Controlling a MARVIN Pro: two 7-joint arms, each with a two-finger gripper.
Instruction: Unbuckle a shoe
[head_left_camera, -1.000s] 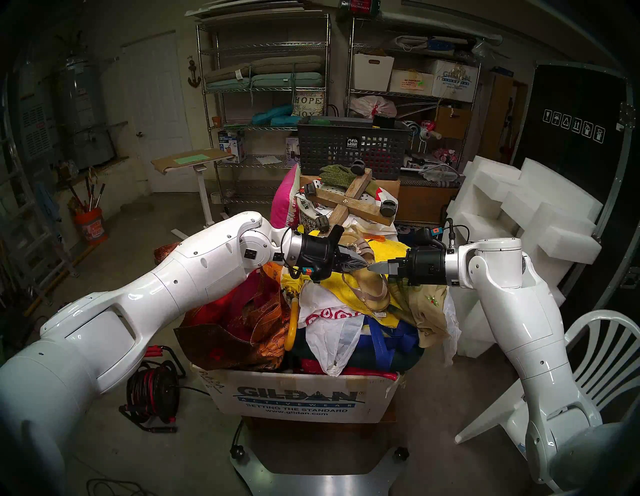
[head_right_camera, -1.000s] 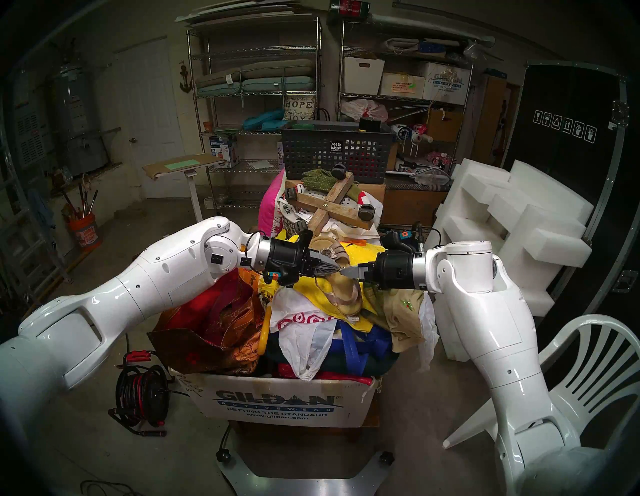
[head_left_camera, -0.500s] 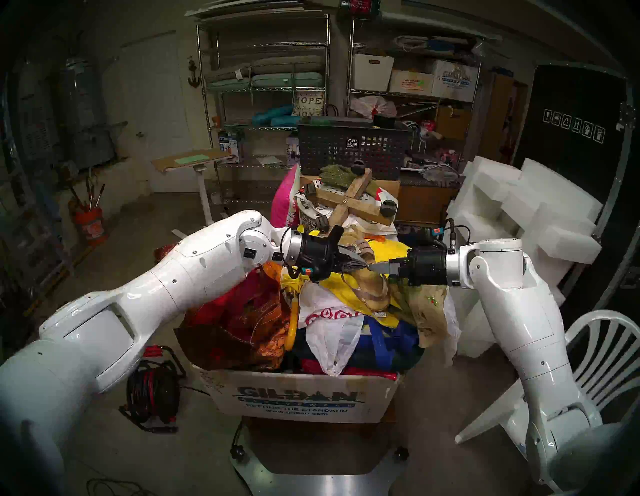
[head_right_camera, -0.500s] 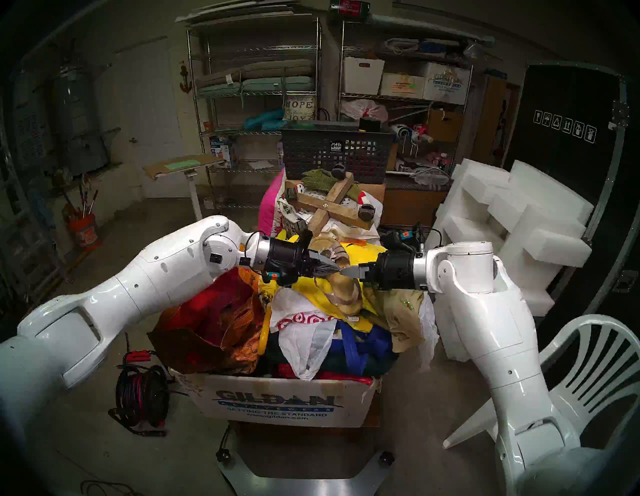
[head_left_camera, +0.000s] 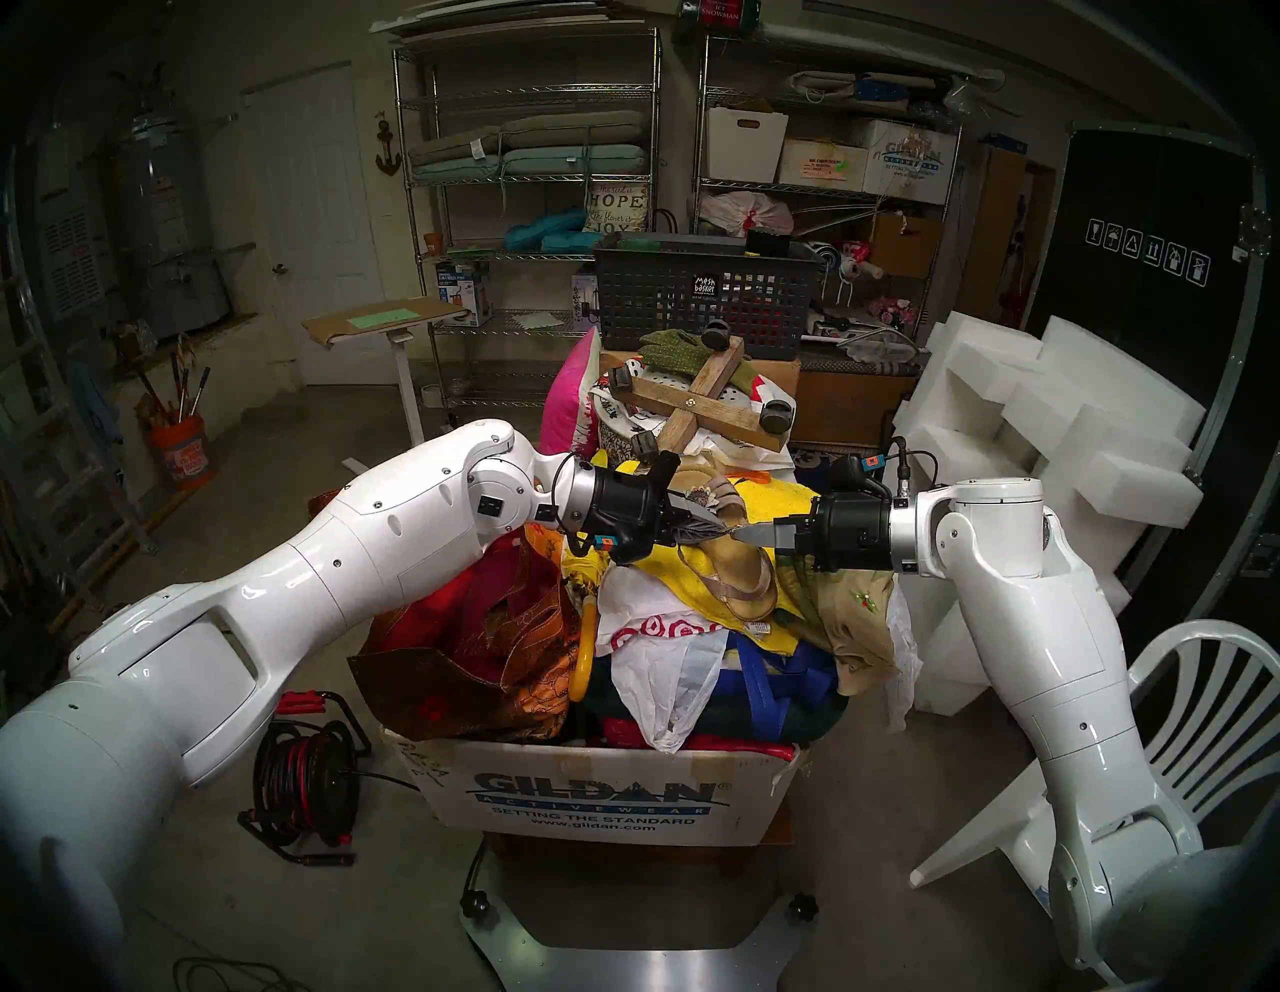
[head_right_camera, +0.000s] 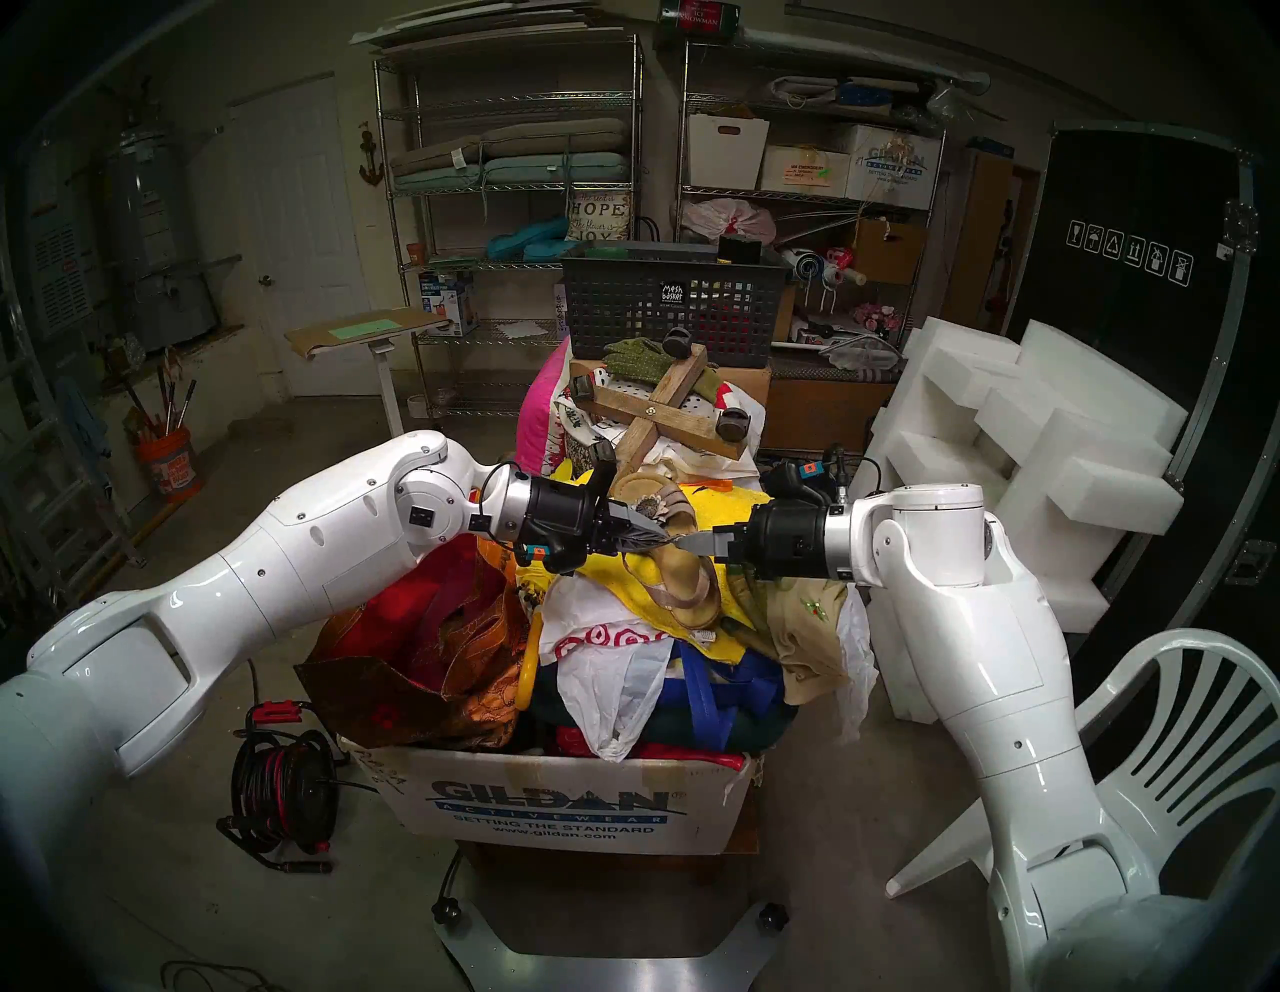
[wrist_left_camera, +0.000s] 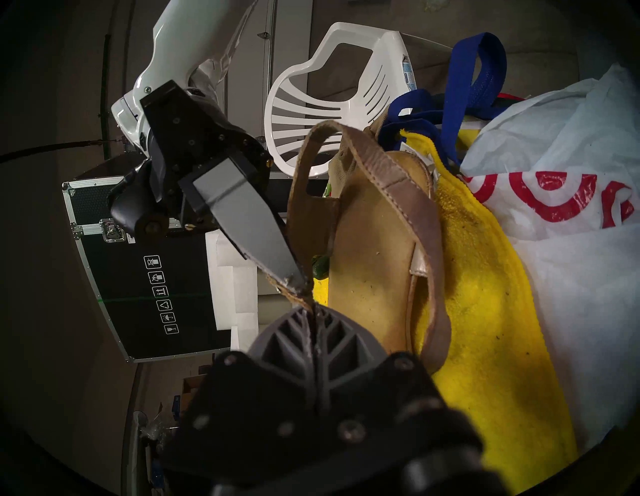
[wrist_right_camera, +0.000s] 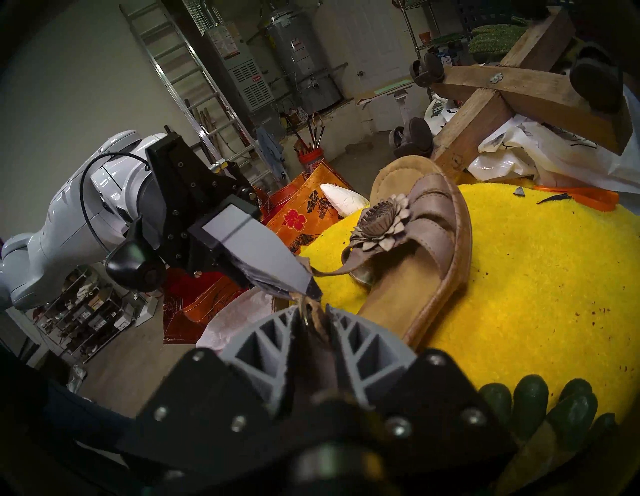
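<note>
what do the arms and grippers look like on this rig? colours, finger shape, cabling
Both arms are glossy white shells with silver wrist rings and black gripper housings. The left gripper and right gripper have grey wedge fingers with open triangular ribbing. Thin black cables loop at each wrist; each wrist carries a small orange-and-blue tag.

You have an overfilled cardboard box as the support; a yellow towel tops its heap of bags, and the sandal lies directly on that towel.

Glossy white arms, black wrists, grey claws
</note>
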